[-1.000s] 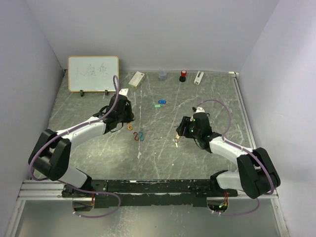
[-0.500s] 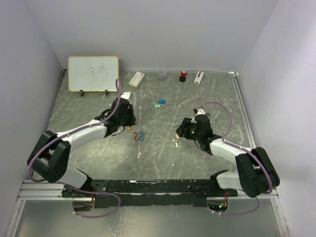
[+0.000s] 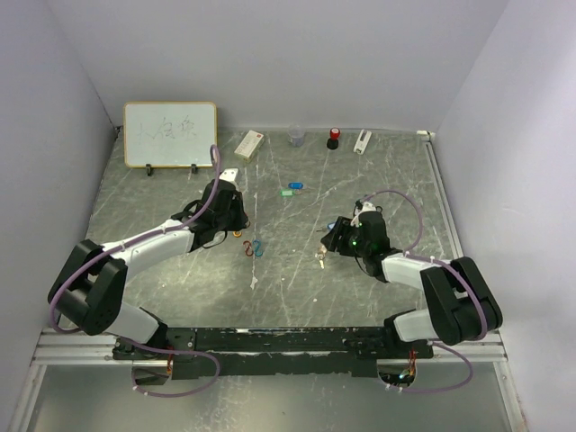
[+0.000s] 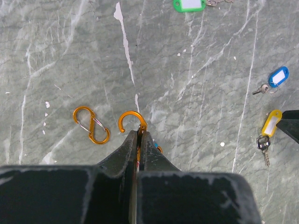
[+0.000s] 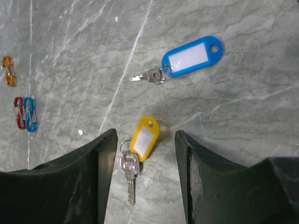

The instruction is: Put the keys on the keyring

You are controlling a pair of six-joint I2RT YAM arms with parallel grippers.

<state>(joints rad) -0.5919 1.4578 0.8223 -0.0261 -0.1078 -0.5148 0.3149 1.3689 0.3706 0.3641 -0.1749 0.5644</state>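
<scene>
Pinching an orange clip (image 4: 132, 122), seemingly the keyring, the left gripper (image 4: 138, 136) is clamped tight on it, and no key hangs there yet. The right gripper (image 5: 145, 136) stands half open and empty, its jaws flanking the yellow-tagged key (image 5: 143, 142) on the table (image 5: 243, 116). The blue-tagged key (image 5: 189, 58) lies at one o'clock from it, and the green-tagged key (image 4: 188, 4) is loose too. Nearly everything remains.

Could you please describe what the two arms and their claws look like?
The left arm and right arm have white links with bulky black joints, and a purple cable loops along each. The left claw and right claw are black with wedge-shaped fingers.
</scene>
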